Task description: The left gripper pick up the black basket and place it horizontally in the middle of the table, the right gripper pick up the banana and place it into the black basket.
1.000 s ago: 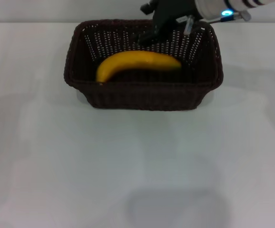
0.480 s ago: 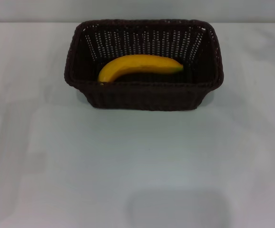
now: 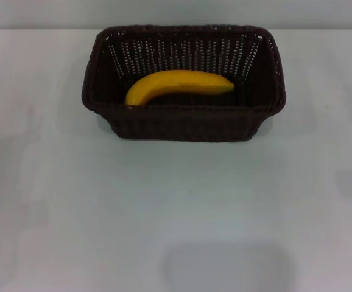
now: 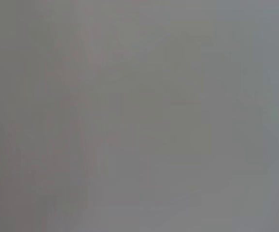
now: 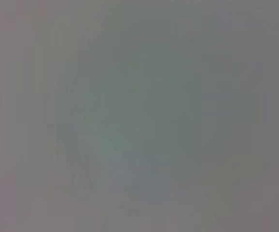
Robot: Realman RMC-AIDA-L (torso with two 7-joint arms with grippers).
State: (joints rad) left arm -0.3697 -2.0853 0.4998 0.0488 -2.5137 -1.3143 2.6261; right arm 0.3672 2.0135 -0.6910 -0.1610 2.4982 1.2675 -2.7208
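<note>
Neither gripper's jaws are in view; curved glossy yellow banana (image 3: 177,84) lies inside dark woven rectangular basket (image 3: 185,125) set lengthwise on plain white table (image 3: 176,207); task looks complete, no further move needed

Both wrist views show only an even grey field, and nothing can be told from them. No tool appears in any view, so the state of the left and right tool cannot be seen. In the head view the near wall of the black basket (image 3: 182,125) hides the basket floor and the lower edge of the banana (image 3: 177,85). The surface (image 3: 176,213) is cut off by the picture's edges.
</note>
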